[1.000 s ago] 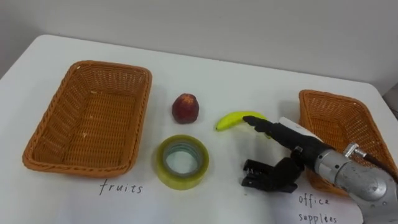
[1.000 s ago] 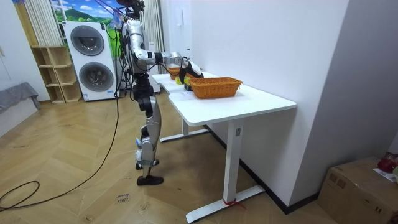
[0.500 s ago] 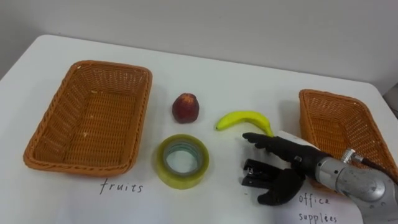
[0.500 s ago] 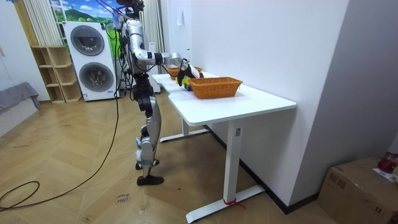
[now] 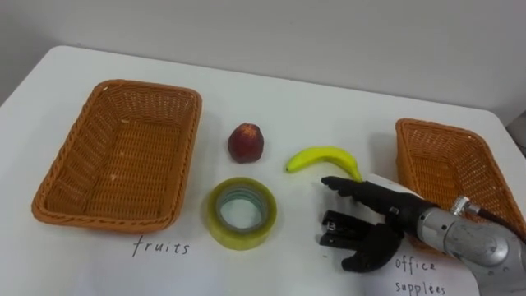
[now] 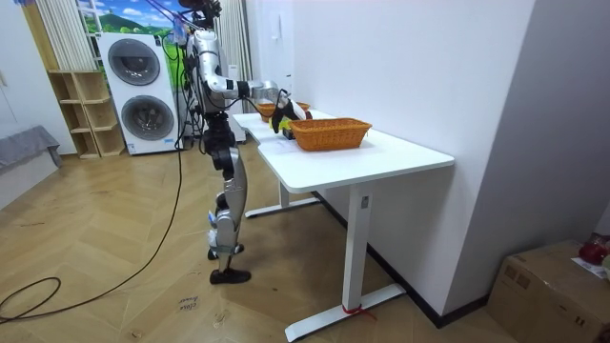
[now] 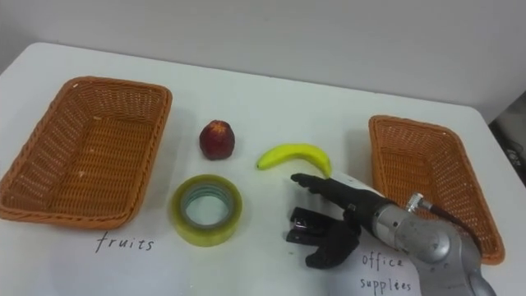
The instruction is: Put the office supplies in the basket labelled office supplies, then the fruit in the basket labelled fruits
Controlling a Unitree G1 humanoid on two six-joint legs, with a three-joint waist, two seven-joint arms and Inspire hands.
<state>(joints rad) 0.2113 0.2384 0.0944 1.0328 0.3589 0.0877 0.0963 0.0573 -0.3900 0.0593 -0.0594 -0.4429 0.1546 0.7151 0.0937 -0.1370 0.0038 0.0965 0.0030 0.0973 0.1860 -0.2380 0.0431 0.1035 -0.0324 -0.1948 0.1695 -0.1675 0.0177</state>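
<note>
Progress: nothing sorted so far, as I read it. Both wicker baskets are empty: left basket (image 5: 123, 164) and right basket (image 5: 448, 168). On the table (image 5: 288, 99) between them:
- red fruit (image 5: 246, 142), peach or apple, can't resolve which
- banana (image 5: 322, 157) just right of it
- tape roll (image 5: 241, 213) nearer me

Right hand (image 5: 388, 218) is spread wide with fingers straight, over a small black office item (image 5: 339, 229), probably a stapler, beside the right basket. No grip closed on it. All four remain: both fruit go left, tape roll and black item go right.
</note>
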